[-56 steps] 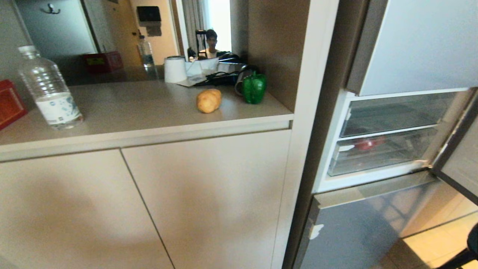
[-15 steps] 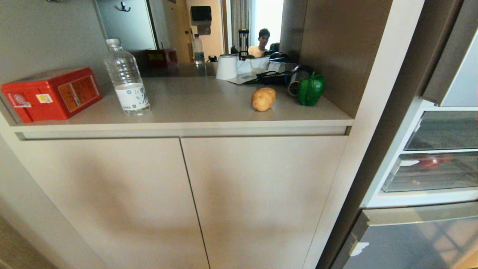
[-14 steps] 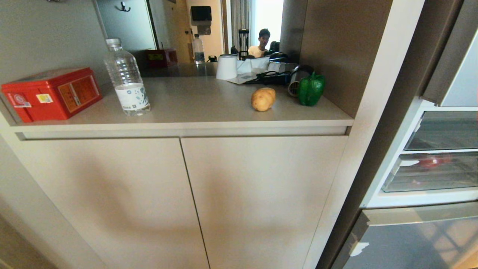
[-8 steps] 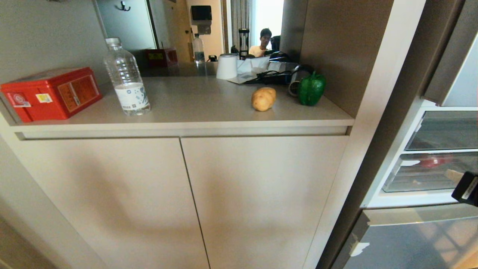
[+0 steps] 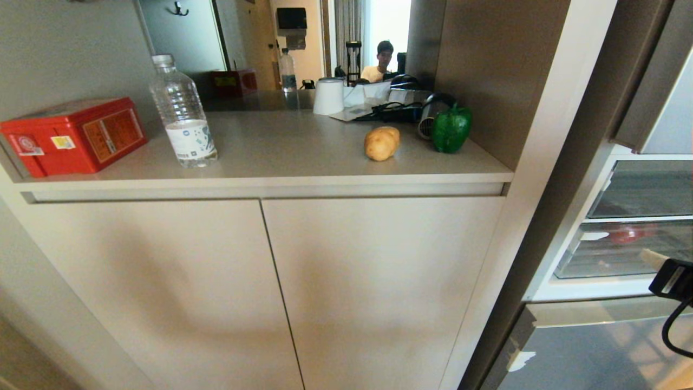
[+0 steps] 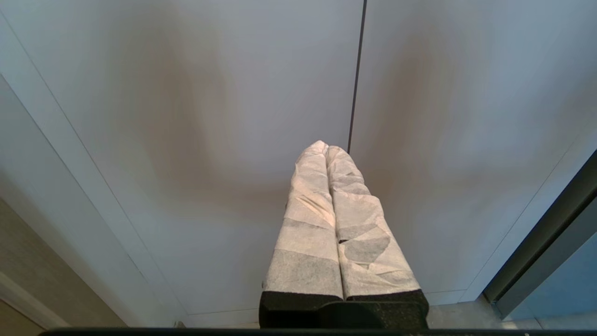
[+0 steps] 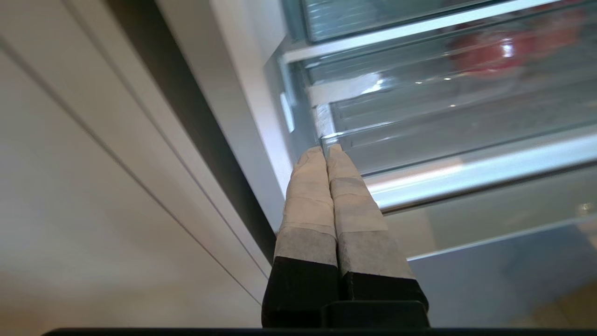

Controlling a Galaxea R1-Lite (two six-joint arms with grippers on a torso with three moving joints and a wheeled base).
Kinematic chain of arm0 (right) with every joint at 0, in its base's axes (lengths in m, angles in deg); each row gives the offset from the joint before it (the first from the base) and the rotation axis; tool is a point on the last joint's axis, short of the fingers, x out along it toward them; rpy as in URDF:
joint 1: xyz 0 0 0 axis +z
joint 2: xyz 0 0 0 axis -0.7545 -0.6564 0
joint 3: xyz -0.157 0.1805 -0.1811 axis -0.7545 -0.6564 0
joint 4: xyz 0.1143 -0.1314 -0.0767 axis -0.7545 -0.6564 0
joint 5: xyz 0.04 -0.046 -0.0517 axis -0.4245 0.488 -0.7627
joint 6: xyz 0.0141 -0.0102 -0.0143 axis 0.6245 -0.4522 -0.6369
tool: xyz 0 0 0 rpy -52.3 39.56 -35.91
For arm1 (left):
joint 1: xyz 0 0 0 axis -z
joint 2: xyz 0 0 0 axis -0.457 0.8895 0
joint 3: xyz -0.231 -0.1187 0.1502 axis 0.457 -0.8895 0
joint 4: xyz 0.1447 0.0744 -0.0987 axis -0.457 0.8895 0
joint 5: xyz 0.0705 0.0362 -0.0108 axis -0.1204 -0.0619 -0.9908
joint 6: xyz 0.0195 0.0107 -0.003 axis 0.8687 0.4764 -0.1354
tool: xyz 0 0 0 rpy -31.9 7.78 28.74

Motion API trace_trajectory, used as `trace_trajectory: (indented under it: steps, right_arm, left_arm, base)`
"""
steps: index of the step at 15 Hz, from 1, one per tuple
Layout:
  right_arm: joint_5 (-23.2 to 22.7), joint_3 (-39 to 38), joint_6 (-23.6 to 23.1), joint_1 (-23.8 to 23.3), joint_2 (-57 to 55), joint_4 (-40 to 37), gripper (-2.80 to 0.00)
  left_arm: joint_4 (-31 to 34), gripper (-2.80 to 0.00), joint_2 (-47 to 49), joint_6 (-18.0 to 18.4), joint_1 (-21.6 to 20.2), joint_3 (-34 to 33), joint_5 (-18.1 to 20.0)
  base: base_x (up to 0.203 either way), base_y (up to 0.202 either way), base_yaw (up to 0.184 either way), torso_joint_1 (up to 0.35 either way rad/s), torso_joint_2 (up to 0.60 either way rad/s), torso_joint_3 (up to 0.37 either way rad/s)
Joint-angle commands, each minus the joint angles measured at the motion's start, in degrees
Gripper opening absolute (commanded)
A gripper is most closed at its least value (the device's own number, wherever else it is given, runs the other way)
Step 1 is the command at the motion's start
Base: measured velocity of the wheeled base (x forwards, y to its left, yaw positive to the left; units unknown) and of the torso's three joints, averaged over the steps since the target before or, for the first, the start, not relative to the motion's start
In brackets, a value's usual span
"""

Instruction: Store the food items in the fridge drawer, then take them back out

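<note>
Left end effector (image 6: 326, 148): wrapped fingers pressed together, nothing between them, pointing at the pale cabinet doors (image 6: 233, 116) below the surface (image 5: 281, 151); not seen in the head view.

Positions relative to the potato (image 5: 381, 143), left to right. Red box (image 5: 73, 135) far left, at the surface's left end. Clear water bottle (image 5: 183, 114) upright, well to the left. Potato lies on the surface toward its right end. Green bell pepper (image 5: 451, 128) just to its right and slightly farther back, near the side wall, not touching it. Fridge drawer (image 5: 617, 252) well to the right and lower, pushed in; a red item shows blurred through the plastic.

Right end effector (image 7: 327, 149): fingers closed on nothing, tips just before the drawer's front left corner; contact cannot be judged.
</note>
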Motion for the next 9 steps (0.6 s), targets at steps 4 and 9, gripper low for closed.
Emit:
trace_trajectory:
  steps: [4,9]
  right_arm:
    - [-2.38,-1.54,-1.76,-0.45,-6.33,2.26,-2.80]
    - [-2.60,-1.10,-3.26,-0.52,-11.01,3.51,-2.80]
  left_arm:
    - [-0.03,-2.80,0.00,-0.01,0.00,-0.62,0.01]
    - [-0.03,-2.80,0.00,-0.01,0.00,-0.62,0.01]
  base:
    - [0.000,0.000,0.000,0.000,0.00,0.000]
    - [0.000,0.000,0.000,0.000,0.00,0.000]
